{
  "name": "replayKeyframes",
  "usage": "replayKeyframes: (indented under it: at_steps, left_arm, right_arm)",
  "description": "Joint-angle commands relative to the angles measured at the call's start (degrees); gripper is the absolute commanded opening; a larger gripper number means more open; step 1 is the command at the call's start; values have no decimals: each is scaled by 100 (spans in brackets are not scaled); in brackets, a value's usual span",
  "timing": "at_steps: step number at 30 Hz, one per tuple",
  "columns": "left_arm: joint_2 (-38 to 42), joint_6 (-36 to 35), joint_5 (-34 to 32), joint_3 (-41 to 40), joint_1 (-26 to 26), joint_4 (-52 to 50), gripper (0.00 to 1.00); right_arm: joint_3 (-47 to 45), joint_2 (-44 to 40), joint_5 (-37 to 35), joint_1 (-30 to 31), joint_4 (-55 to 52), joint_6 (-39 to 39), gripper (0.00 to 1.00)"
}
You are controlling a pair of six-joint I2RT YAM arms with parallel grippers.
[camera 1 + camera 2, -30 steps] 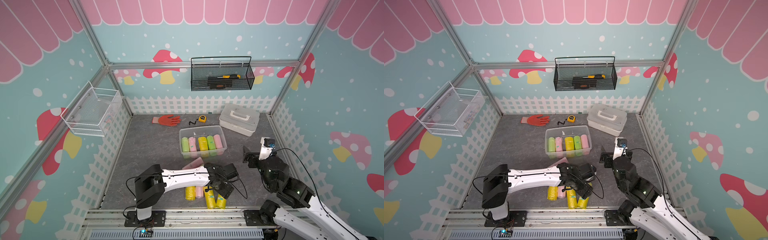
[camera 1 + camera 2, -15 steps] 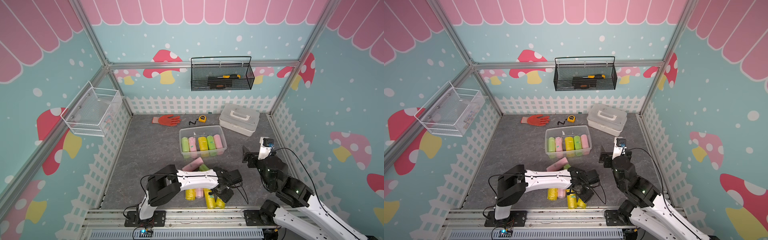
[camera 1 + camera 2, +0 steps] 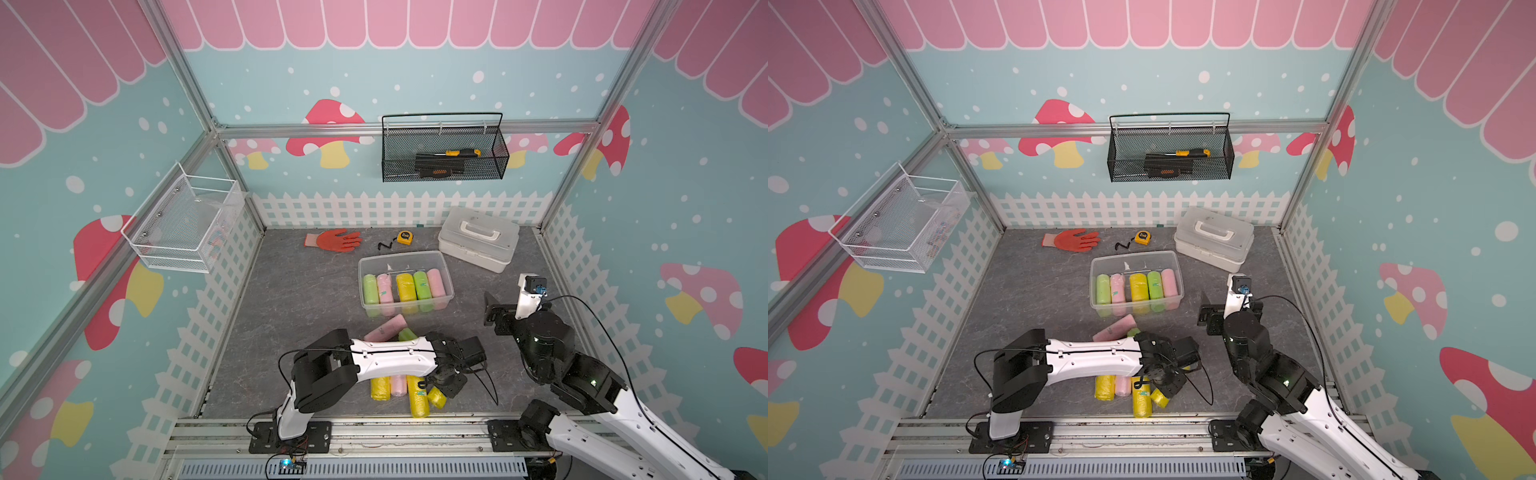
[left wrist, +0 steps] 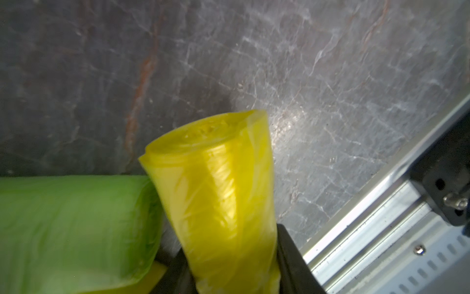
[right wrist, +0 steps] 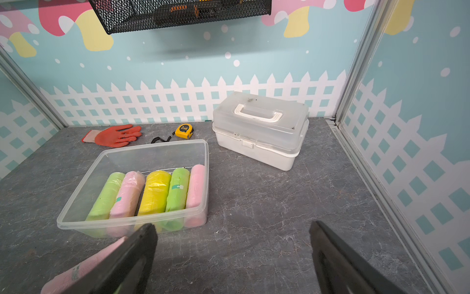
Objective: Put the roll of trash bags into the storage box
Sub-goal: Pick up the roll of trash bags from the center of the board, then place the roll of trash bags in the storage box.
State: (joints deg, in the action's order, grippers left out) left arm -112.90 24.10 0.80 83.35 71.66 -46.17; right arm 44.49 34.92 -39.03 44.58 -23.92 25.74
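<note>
while the yellow roll of trash bags point(image 4: 218, 203) sits pinched between your left jaws, both of them pressed against its sides, it is down at the near edge of the bench point(image 3: 299, 291), close to the front rail point(image 4: 381, 229) and well apart from the storage box point(image 3: 405, 254). a green roll point(image 4: 76, 224) lies just beside it. in a top view your left arm point(image 3: 390, 359) covers part of a loose cluster of yellow and pink rolls point(image 3: 380, 388). the clear box holds five rolls side by side: green, pink, yellow, green, pink. another pink roll point(image 3: 386, 328) lies between the box and your arm. your right jaws stand wide and empty over bare bench, to the right of the box. behind them sits a white case point(image 3: 478, 239).
</note>
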Motion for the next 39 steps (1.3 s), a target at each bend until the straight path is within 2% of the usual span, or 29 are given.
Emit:
replayKeyframes:
  at_steps: [1,2,4,6,10,13,16,17,20,22,24,32,39]
  left_arm:
    - [694,-95,-369,-140,-5,153,3]
    - [844,-90,-386,-232,-4,262,0]
    - [1141,-35,-508,-381,-8,414,0]
    - [1488,206,-1011,-504,-7,458,0]
    - [2046,435,-1613,-521,-32,392,0]
    - [2509,774,-2490,-392,-76,284,0]
    - [2891,1106,-2654,-218,-371,235,0]
    - [2949,1301,-2456,-121,-604,210,0]
    - [2791,1713,-1202,265,-1451,208,0]
    - [2405,1879,-472,675,-1996,196,0]
    - [1970,2059,-41,1049,-2416,189,0]
    - [355,1755,711,2248,-3398,14,0]
    - [-18,1208,430,2001,-3744,-93,0]
  right_arm:
    - [-61,-120,-96,-16,75,10,95]
    - [-70,-145,-113,-13,76,4,95]
    - [-90,-220,-146,-13,70,14,95]
    - [-125,-305,-187,-11,71,42,95]
    - [-174,-449,-237,-10,77,54,95]
    - [-197,-503,-237,-15,86,79,95]
    - [-226,-471,-220,-11,111,95,95]
    - [-224,-439,-210,-16,125,93,95]
    - [-213,-347,-184,-12,129,104,95]
    - [-189,-311,-176,-10,119,82,95]
    - [-199,-310,-177,-10,131,89,95]
    - [-196,-393,-193,-11,118,67,95]
    - [-196,-403,-202,-11,132,67,95]
